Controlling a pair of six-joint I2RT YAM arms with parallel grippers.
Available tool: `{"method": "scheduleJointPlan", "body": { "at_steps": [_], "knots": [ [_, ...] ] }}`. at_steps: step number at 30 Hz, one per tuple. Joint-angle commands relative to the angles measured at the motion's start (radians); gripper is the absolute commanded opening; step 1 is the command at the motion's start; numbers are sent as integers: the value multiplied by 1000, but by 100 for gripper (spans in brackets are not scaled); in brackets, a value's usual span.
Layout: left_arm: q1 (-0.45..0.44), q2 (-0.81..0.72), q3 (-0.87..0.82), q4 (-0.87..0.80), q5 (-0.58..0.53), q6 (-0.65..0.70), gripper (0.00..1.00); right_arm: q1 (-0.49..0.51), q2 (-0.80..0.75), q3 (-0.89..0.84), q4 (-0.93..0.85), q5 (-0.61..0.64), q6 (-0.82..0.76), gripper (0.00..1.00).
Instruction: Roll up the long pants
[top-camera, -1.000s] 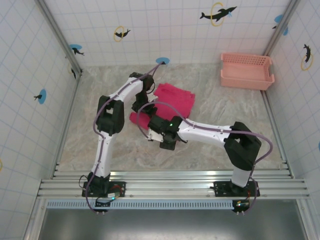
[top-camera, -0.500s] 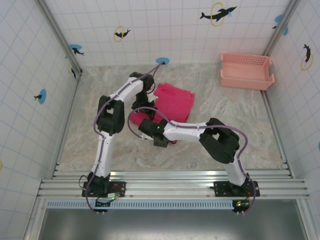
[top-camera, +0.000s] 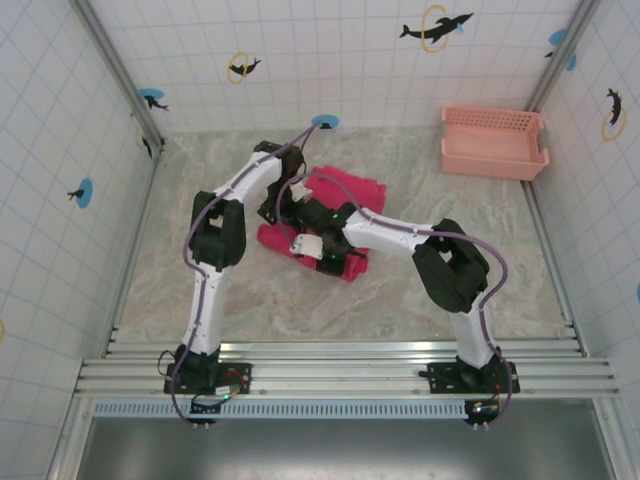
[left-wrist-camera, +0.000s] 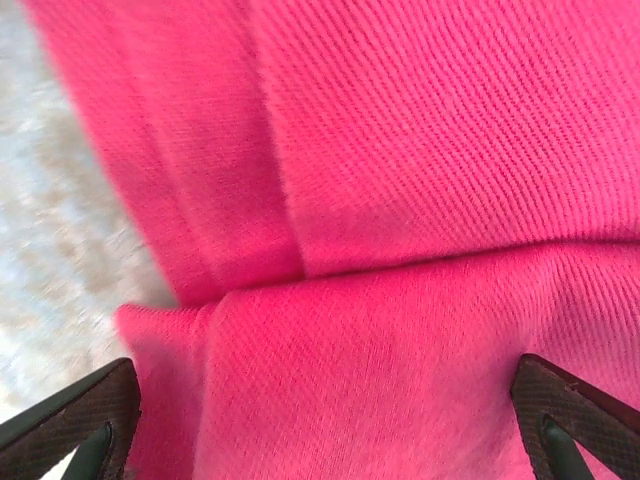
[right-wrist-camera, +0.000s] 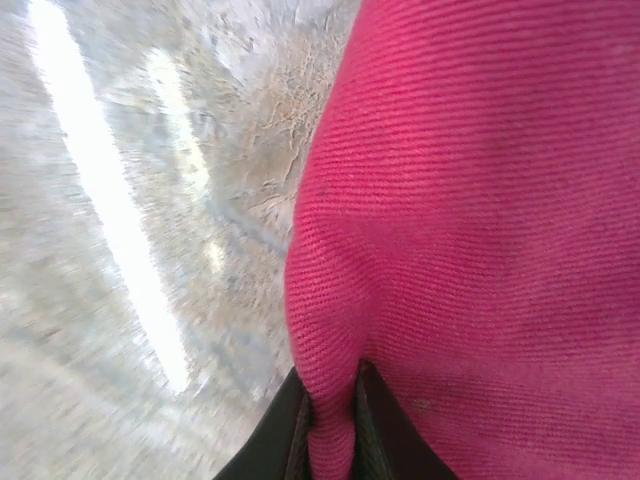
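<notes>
The long pants (top-camera: 358, 192) lie as a folded magenta bundle at the middle back of the table, with a thicker rolled edge (top-camera: 348, 266) on the near side. My left gripper (top-camera: 283, 208) hangs over the bundle's left part. In the left wrist view this gripper (left-wrist-camera: 325, 430) is wide open, its fingertips (left-wrist-camera: 80, 425) far apart above the cloth (left-wrist-camera: 420, 150), holding nothing. My right gripper (top-camera: 312, 247) is at the near edge of the bundle. The right wrist view has this gripper (right-wrist-camera: 331, 425) shut on a pinched fold of the pants (right-wrist-camera: 480, 200).
A pale pink latticed basket (top-camera: 494, 143) stands at the back right corner. The marbled table (top-camera: 200, 280) is walled by tiled panels on three sides. Both arms cross over the bundle in the middle.
My right gripper has shut on a fold at the pants' near edge and shifted back and left. The left gripper has opened a little wider.
</notes>
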Motion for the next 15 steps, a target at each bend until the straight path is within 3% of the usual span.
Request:
{"method": "scheduleJointPlan", "body": {
  "at_steps": [1,8,10,12,15],
  "knots": [
    [22,-102,22,-45,-62,6,97,-51,-35,72,-182,-434,23,11],
    [23,-153,38,-52,-73,-11,97,-172,47,192,-317,-927,112,12],
    [23,-156,39,-58,-71,-18,97,-212,78,191,-315,-1016,152,12],
    [23,-158,39,-63,-74,-23,97,-254,97,177,-310,-1050,164,13],
    [21,-161,39,-70,-82,-29,97,-318,108,154,-283,-998,196,13]
  ]
}}
